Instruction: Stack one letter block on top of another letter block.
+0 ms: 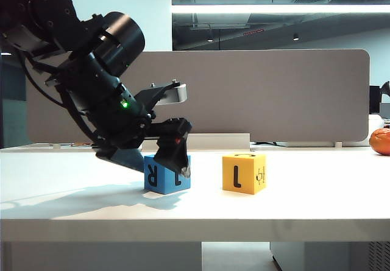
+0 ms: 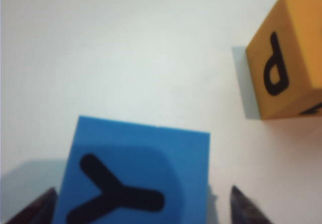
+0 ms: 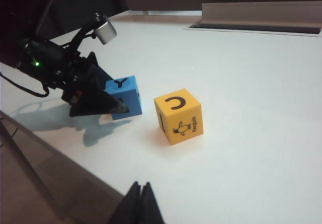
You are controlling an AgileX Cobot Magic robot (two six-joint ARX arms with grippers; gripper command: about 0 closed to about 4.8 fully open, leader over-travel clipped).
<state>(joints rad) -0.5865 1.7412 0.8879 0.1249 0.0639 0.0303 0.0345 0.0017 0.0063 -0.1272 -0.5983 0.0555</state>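
Note:
The blue letter block (image 1: 156, 178) rests on the white table (image 1: 292, 207), with a black "R" on its front and a "Y" on top (image 2: 136, 168). The yellow letter block (image 1: 244, 173) stands apart to its right, also on the table (image 2: 284, 58). My left gripper (image 1: 155, 164) reaches down at a slant and is open, one finger (image 1: 177, 155) on each side of the blue block (image 3: 126, 89), with small gaps showing. My right gripper (image 3: 140, 184) hangs shut and empty, well away from the yellow block (image 3: 178, 116).
A grey partition panel (image 1: 262, 94) runs along the back of the table. An orange round object (image 1: 381, 141) sits at the far right edge. The table's front edge (image 1: 195, 222) is close to both blocks.

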